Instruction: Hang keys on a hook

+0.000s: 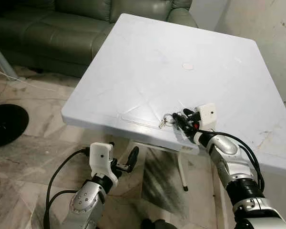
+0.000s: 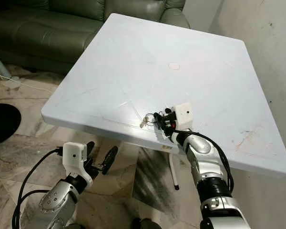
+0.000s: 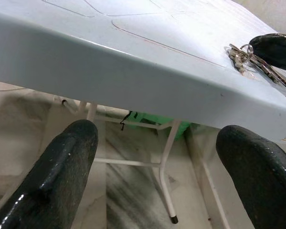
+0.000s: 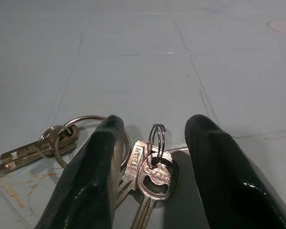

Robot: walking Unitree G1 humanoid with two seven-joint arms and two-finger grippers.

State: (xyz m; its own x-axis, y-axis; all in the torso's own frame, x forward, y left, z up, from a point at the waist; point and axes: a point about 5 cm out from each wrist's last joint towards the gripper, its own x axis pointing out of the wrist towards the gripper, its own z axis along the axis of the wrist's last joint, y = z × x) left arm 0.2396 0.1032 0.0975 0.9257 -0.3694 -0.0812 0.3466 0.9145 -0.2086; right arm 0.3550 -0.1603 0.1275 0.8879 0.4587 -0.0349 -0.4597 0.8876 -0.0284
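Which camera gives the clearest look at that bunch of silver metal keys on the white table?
The right wrist view: the silver metal keys lie close up between the right hand's open black fingers. Both eye views show a small glint by the white plastic table's front edge; the left wrist view catches them sideways.

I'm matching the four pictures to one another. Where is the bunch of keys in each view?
Left eye: keys by table's near edge, at right gripper.
Right eye: same.
Left wrist: upper right.
Right wrist: between fingers.
Landmark: white table.
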